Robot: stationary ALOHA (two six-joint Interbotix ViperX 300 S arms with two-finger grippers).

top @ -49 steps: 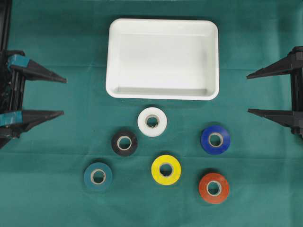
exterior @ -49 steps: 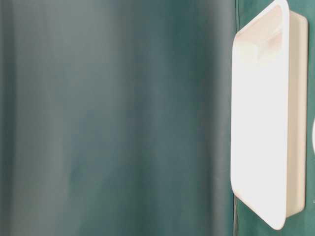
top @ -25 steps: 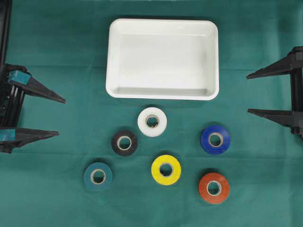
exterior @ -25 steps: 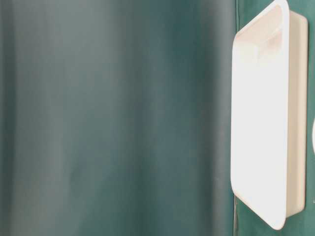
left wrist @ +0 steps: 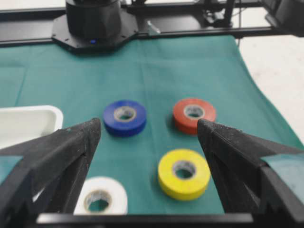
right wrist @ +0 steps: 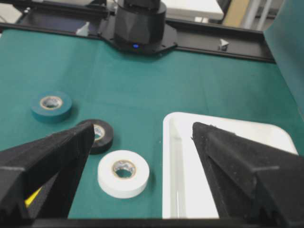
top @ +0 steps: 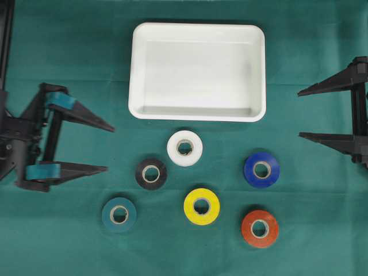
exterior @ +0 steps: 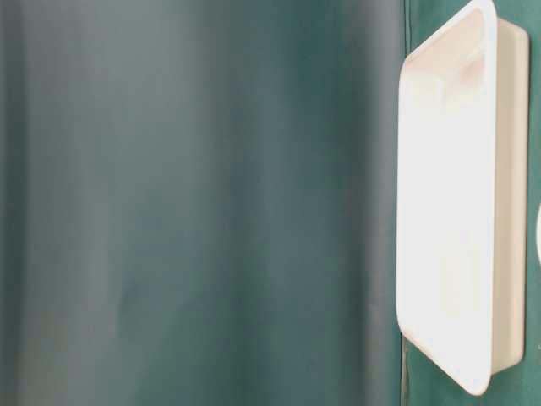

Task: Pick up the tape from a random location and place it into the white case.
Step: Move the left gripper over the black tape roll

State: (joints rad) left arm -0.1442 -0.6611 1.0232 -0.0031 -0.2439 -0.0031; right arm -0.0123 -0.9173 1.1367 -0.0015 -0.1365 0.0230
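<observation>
Several tape rolls lie flat on the green cloth in front of the white case [top: 197, 27]: white [top: 174, 150], black [top: 140, 176], teal [top: 108, 217], yellow [top: 190, 209], blue [top: 249, 172] and red [top: 248, 231]. My left gripper [top: 110, 148] stands open at the left, its tips a short way left of the black roll, nothing between them. At the right edge my right gripper [top: 299, 114] is open and holds nothing. The left wrist view shows the gripper [left wrist: 148, 122] with the yellow roll [left wrist: 166, 178] between its open fingers. In the right wrist view the gripper [right wrist: 142, 126] frames the white roll [right wrist: 107, 175] and the case [right wrist: 167, 142].
The case [exterior: 507, 169] holds nothing and fills the right side of the table-level view, with green cloth beside it. Black arm bases and frame rails stand beyond the cloth's far edges in both wrist views.
My left gripper has moved right, in from the left edge toward the tape rolls, and turned slightly. The right gripper and all the rolls stayed put.
</observation>
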